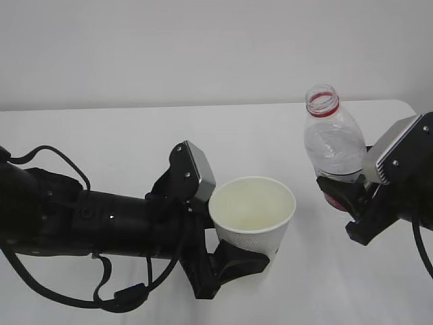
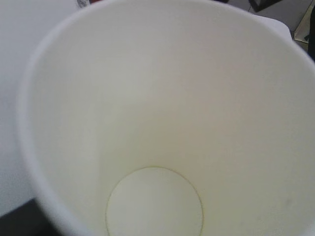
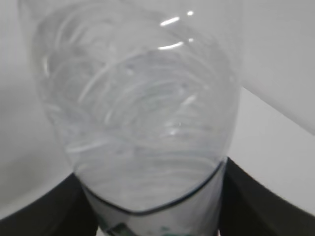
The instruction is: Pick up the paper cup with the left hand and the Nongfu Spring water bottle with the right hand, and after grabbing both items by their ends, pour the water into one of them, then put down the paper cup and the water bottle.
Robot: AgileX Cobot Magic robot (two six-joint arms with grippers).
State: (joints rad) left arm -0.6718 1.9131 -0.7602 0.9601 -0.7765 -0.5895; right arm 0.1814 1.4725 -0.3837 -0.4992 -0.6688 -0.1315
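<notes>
Above the tabletop [image 1: 101,135]:
Paper cup [image 1: 252,210]: sat between the left hand [image 1: 233,261] fingers, gripped low.
Nongfu Spring water bottle [image 1: 331,139]: upright, right hand [image 1: 342,193] fingers clasped its lower body.

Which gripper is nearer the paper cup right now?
Left. The left hand is clamped around the paper cup low on its side. The right hand is off to the cup's right, gripping the Nongfu Spring water bottle.
</notes>
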